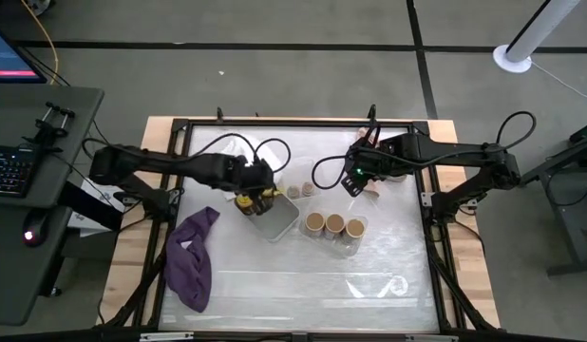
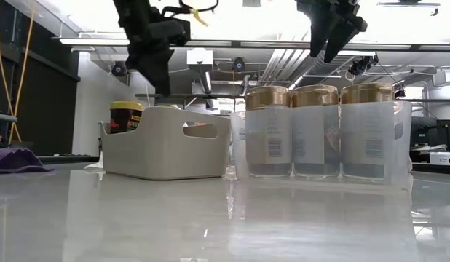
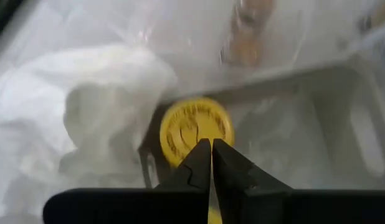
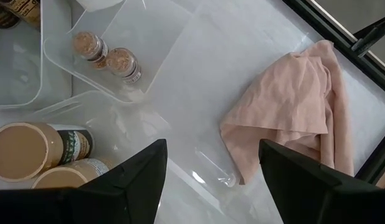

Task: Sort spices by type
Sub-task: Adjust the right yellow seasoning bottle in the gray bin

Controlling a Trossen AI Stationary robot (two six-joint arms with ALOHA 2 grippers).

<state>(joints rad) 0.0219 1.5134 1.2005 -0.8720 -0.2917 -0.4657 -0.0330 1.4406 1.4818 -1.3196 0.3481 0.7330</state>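
Observation:
Two dark jars with yellow lids (image 1: pixel 246 202) (image 1: pixel 267 195) stand in the grey tray (image 1: pixel 282 224); the left wrist view shows one lid (image 3: pixel 186 127). My left gripper (image 3: pixel 211 148) hangs shut just above them (image 2: pixel 161 86), holding nothing. Three tan-topped jars (image 2: pixel 316 131) stand side by side in a clear bin (image 1: pixel 335 225). Two tiny brownish jars (image 4: pixel 105 53) stand in another clear bin (image 1: pixel 299 189). My right gripper (image 4: pixel 211 177) stays open in the air above the table (image 1: pixel 355 182), beside the pink cloth.
A purple cloth (image 1: pixel 192 256) lies at the near left, a white cloth (image 1: pixel 236 147) at the far left beside the tray, and a pink cloth (image 4: pixel 298 106) at the far right. Bare table stretches along the near side (image 1: pixel 303 285).

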